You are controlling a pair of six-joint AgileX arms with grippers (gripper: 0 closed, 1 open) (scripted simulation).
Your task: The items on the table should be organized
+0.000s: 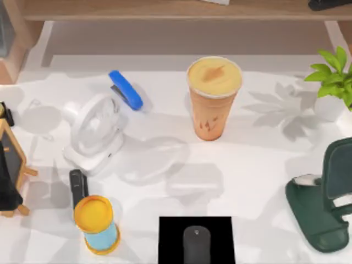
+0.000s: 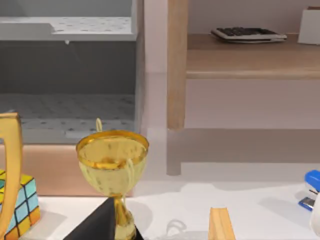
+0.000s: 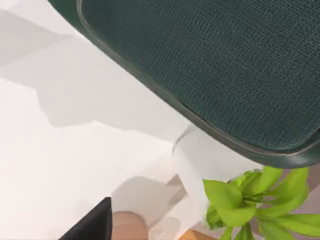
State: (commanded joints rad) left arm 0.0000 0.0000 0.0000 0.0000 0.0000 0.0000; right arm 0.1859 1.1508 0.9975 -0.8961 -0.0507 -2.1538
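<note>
Only a dark wedge of the left claw [image 2: 102,225] shows, just before a gold trophy [image 2: 112,170] at the table's left; spread or pressed together, I cannot tell. The right claw [image 3: 92,225] is likewise a dark wedge near the green stand [image 3: 225,65] and plant [image 3: 250,200], its state unreadable too.

The orange cup [image 1: 213,99] stands upright at mid-back. The mouse [image 1: 197,245] lies on a black mat [image 1: 170,236] at the near edge, its long axis running near to far and its tail end cut off. The dark slab [image 1: 78,188] lies the same way, beside the fan [image 1: 93,132]. Bare table [image 1: 247,170] lies open between cup and mat.
</note>
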